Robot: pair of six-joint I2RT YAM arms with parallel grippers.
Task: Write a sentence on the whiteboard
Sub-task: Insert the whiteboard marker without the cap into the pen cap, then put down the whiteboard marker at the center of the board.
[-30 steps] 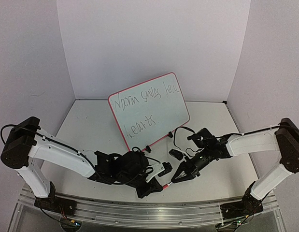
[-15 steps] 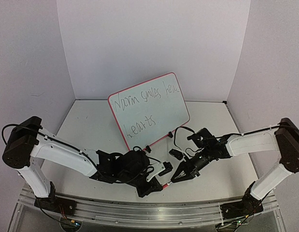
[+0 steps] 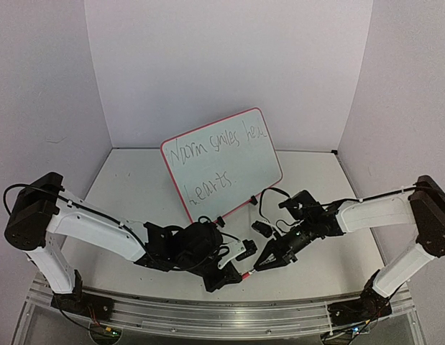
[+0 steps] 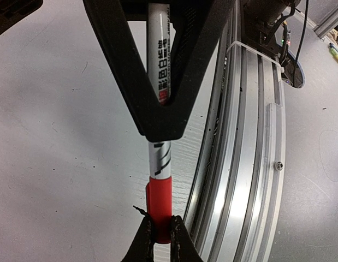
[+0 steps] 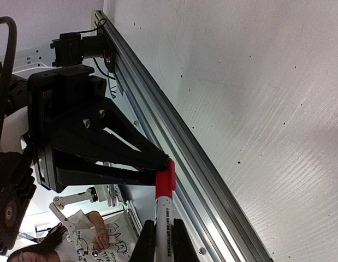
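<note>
The whiteboard (image 3: 259,167) leans upright at the back centre, pink-rimmed, with the sentence (image 3: 218,147) in two dark handwritten lines. Near the table's front edge both arms meet on a marker (image 3: 249,273) held level just above the table. My left gripper (image 4: 161,221) is shut on its red cap (image 4: 159,199). My right gripper (image 5: 163,224) is shut on the white barrel (image 5: 164,210). The cap (image 5: 165,183) sits on the barrel's end, with the left gripper (image 5: 158,161) closed around it. In the left wrist view the right gripper (image 4: 160,109) clamps the printed barrel (image 4: 159,158).
An aluminium rail (image 3: 208,309) runs along the near table edge, right under the marker (image 4: 250,136). A small black object (image 3: 262,229) behind the grippers is part of the right arm. White walls enclose the back and sides. A person (image 5: 65,245) shows beyond the edge.
The left arm has edged slightly to the right. Both grips on the marker look the same, and the whiteboard has not moved.
</note>
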